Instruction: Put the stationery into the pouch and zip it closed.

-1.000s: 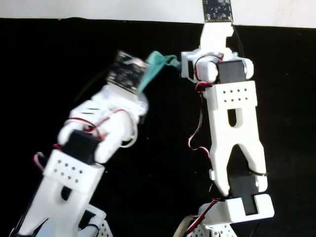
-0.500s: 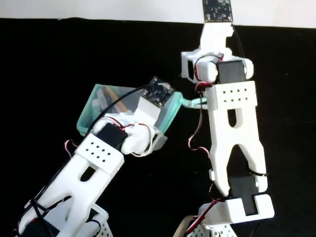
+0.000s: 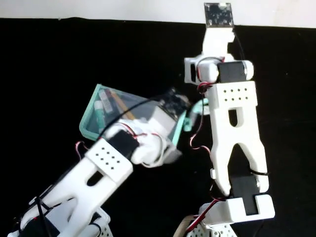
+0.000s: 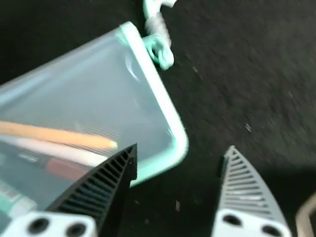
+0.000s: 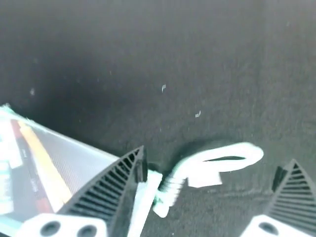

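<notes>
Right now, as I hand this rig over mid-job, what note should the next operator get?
The left end effector is open over a corner of the pouch, holding nothing.
The right end effector is open over the pull loop at the pouch's corner, not clamped.
The pouch lies on the black table, with a pencil and other stationery inside.
Done: stationery loaded, as far as can be seen.
Left: zip state cannot be told. Check it, then probably hold the pouch and pull it shut.
</notes>
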### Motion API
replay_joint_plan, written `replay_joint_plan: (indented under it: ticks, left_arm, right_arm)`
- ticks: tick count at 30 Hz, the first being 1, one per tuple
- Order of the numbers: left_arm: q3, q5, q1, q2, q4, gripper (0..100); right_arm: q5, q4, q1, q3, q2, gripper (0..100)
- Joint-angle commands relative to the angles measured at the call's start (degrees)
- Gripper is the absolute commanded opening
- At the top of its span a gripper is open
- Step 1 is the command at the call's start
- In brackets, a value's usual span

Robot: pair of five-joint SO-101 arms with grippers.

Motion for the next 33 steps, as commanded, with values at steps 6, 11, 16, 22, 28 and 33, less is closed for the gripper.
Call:
replay_joint_plan:
  ticks: [6,11,16,22,28,33]
  left_arm:
    - [-1.1,0.2,-1.0,-0.5,2.8,30]
    - [-4.4,0.1,-8.9,-0.5,3.0,29]
    - [-4.4,0.3,-12.9,-0.5,0.6,17]
    - [-4.8,0.1,-15.3,-0.9,-1.3,4]
    - [-5.1,0.1,-15.2,-1.0,-1.3,1]
    - [-8.3,0.3,-15.3,-1.0,-1.0,1]
  right_arm:
    - [0.8,0.4,0.6,2.5,-1.0,39.4]
    - [0.8,4.5,0.4,2.3,-1.0,39.3]
    - [0.8,6.2,0.3,2.3,-1.0,39.2]
    - [0.8,6.6,0.3,2.1,-1.2,29.6]
    - [0.6,8.4,0.3,1.9,-1.2,2.2]
    - [0.7,8.5,0.3,1.9,-1.3,0.8]
